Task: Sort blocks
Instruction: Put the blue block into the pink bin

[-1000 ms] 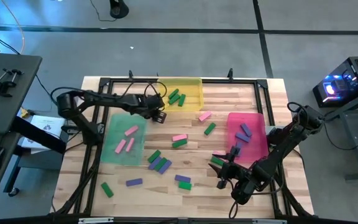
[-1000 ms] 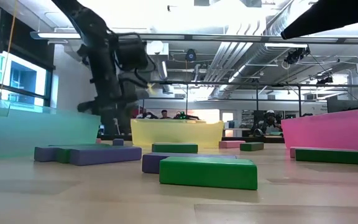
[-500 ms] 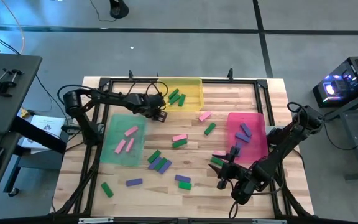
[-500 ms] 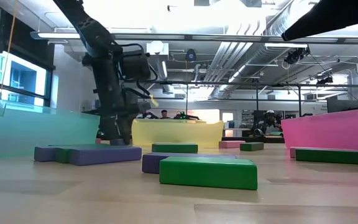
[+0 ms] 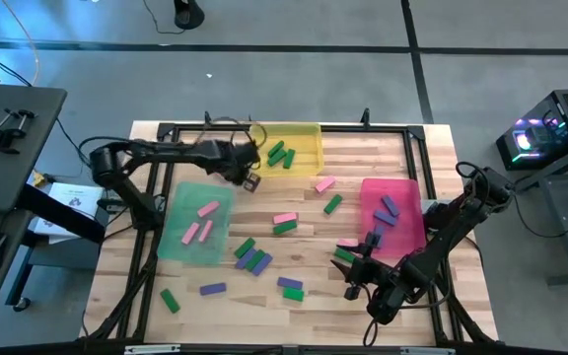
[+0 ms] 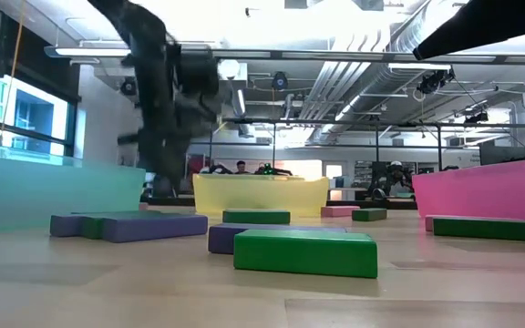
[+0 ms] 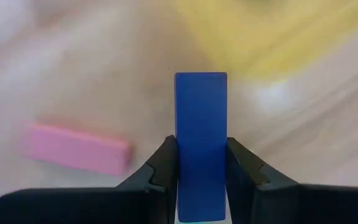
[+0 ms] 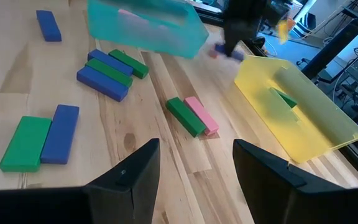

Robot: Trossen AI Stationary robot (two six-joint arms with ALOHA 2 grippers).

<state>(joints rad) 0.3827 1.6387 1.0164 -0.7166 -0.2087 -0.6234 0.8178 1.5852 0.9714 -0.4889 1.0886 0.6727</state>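
Left gripper (image 5: 248, 177), closed on a blue block (image 7: 201, 143), is held above the bench near its far edge, between the green tray (image 5: 194, 221) and the yellow tray (image 5: 309, 150). The block is pinched across its width at its lower part, with most of its length standing clear of the fingers (image 7: 160, 168). A pink block (image 7: 74, 148) lies on the wood beneath.

Right gripper (image 5: 356, 279), fingers spread wide and empty, is parked over the bench near the front right corner, beside the pink tray (image 5: 409, 187). The other blocks are scattered: pink ones in the green tray, green ones in the yellow tray, blue ones in the pink tray, and a mixed set loose across the middle and front of the bench.

Risks, as judged: the block could pivot or slip in so low a grip during a fast swing; and a release here would likely land it in the wrong tray or on the wood, since the blue blocks are gathered in the pink tray, well apart.
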